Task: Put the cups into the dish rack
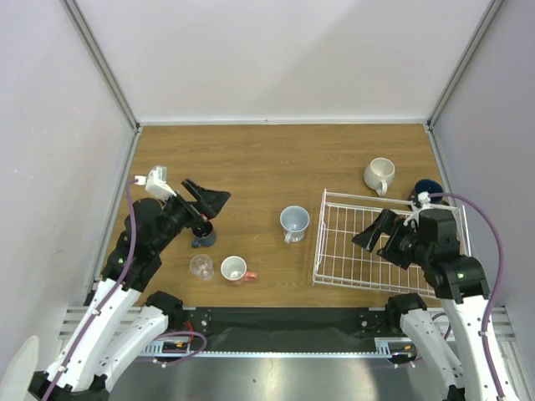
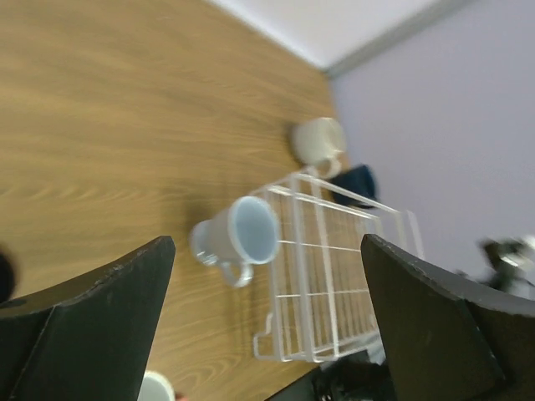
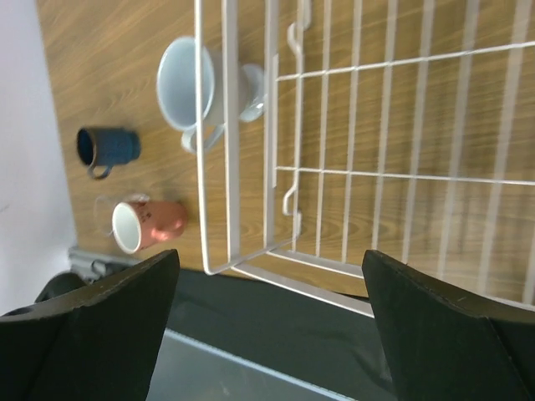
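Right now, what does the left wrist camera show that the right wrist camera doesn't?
Only left wrist: the cream-white mug and a dark blue cup beyond the dish rack. Only right wrist, in full: the handled dark blue mug and the reddish-pink cup. Both: the dish rack and the grey-blue mug beside it.

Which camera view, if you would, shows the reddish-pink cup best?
The right wrist view: the reddish-pink cup shows its white inside and pink wall clearly. The top external view shows it smaller, from above; the left wrist view catches only a rim sliver.
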Action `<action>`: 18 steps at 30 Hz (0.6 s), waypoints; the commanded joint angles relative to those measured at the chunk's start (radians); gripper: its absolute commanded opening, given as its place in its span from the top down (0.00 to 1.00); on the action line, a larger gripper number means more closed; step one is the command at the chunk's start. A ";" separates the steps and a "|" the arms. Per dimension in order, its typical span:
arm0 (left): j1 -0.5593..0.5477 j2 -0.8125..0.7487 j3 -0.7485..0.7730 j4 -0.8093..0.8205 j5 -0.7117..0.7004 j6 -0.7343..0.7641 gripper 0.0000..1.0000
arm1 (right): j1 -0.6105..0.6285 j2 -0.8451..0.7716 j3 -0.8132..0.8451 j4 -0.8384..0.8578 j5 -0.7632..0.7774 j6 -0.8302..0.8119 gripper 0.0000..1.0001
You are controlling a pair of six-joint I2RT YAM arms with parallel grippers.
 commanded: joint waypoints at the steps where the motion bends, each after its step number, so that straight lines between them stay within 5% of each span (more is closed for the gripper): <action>1: 0.008 0.051 0.103 -0.330 -0.167 -0.006 0.00 | -0.009 0.015 0.081 -0.087 0.163 -0.017 0.00; 6: 0.010 0.051 0.111 -0.239 0.054 0.140 0.00 | -0.009 0.118 0.133 -0.139 0.183 -0.054 0.00; 13: 0.010 0.207 0.189 -0.202 0.085 0.210 0.00 | -0.011 0.146 0.208 -0.147 0.206 -0.106 0.00; 18: -0.139 0.515 0.479 -0.413 -0.154 0.350 0.02 | -0.014 0.210 0.231 -0.144 0.127 -0.118 0.00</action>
